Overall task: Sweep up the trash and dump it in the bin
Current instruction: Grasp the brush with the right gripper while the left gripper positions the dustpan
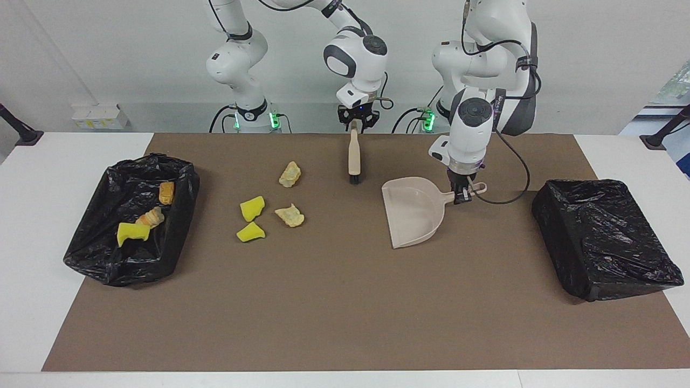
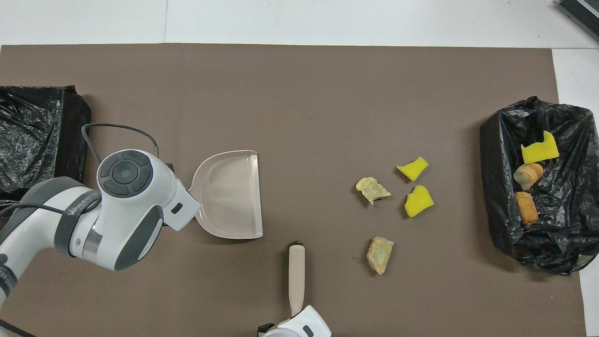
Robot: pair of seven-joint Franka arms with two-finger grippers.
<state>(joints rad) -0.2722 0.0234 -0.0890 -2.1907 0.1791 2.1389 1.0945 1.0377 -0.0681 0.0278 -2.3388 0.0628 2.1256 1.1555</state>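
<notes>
While four bits of trash (image 1: 272, 205) lie loose on the brown mat (image 1: 345, 302) and three more already sit in the black-lined bin (image 1: 132, 215) at the right arm's end of the surface, the work stands at the sweeping step, with only the dustpan in hand and neither tool at the pile. The left pincer (image 1: 461, 196) is clenched on the handle of the beige dustpan (image 1: 412, 210), which rests on the mat with its open mouth turned toward the loose pieces, well apart from them. The right pincer (image 1: 356, 125) is open around the handle of the beige brush (image 1: 353, 159), about to close on it; the brush rests on the mat. The loose trash is two yellow foam wedges (image 2: 414, 185) and two pale dumpling-like lumps (image 2: 374, 220), between the dustpan and the filled bin. Next, I judge, the pan's lip must be brought just beside the pieces and kept flat, and the brush gripped and set down beside them toward the filled bin to push them in. A second black-lined bin (image 1: 604, 237) sits at the left arm's end.
</notes>
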